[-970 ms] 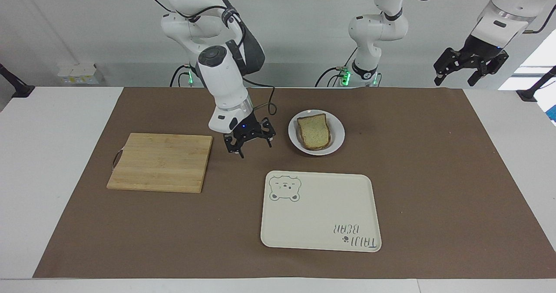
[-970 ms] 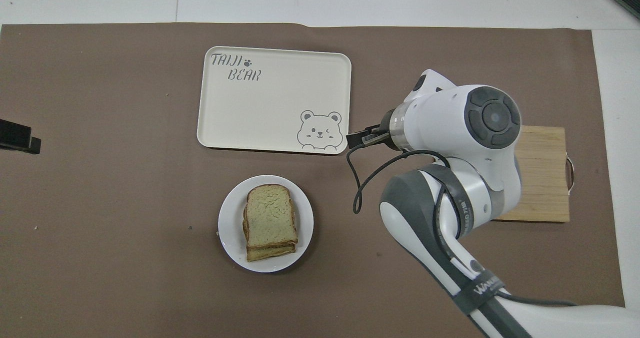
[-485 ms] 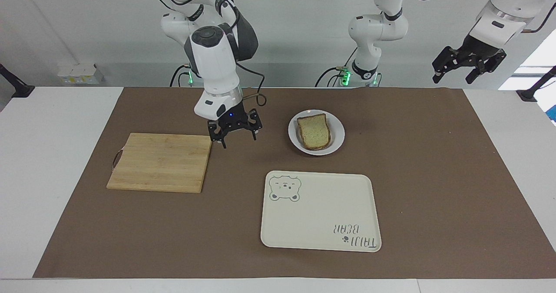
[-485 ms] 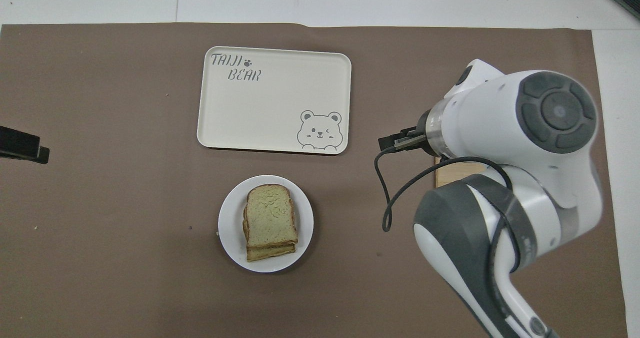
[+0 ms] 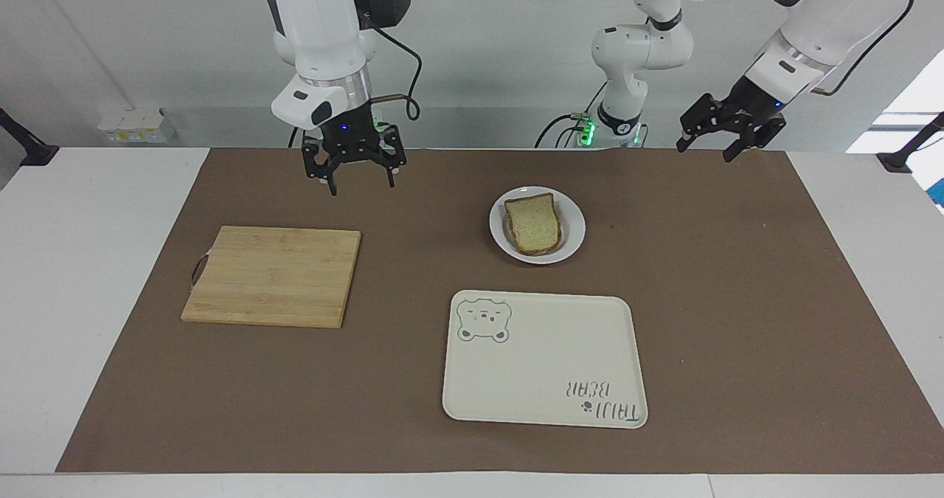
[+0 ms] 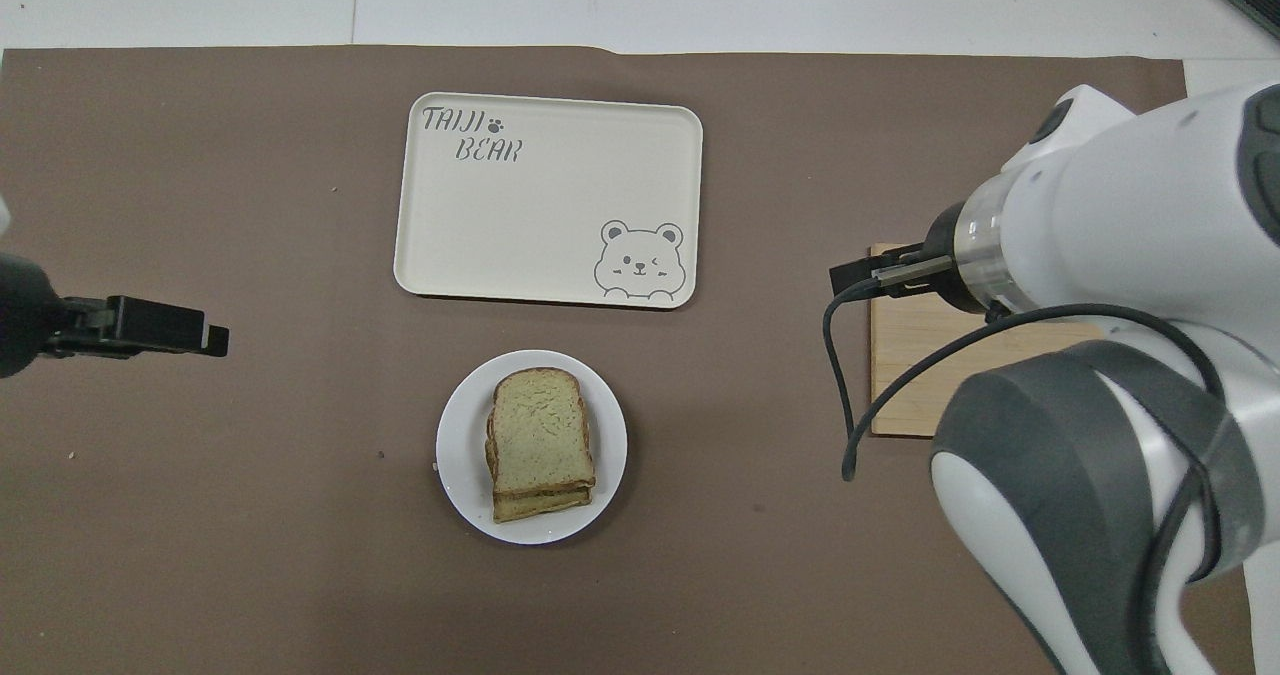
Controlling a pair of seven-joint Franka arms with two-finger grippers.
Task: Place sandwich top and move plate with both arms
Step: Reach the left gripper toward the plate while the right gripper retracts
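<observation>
Brown paper (image 5: 737, 299) covered the table, where the plate (image 5: 571, 243) sat with the sandwich top (image 5: 532, 222) resting on a stacked slice. A cream bear tray (image 5: 543, 365) lay farther from the robots than the plate, a wooden cutting board (image 5: 273, 275) toward the right arm's end. Both claws hung empty with fingers spread: the right gripper (image 5: 354, 167) high above the paper near the board, the left gripper (image 5: 726, 130) raised toward the left arm's end.

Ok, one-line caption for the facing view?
Bread stacked on the plate beside the tray; right gripper and left gripper raised, open, empty.
</observation>
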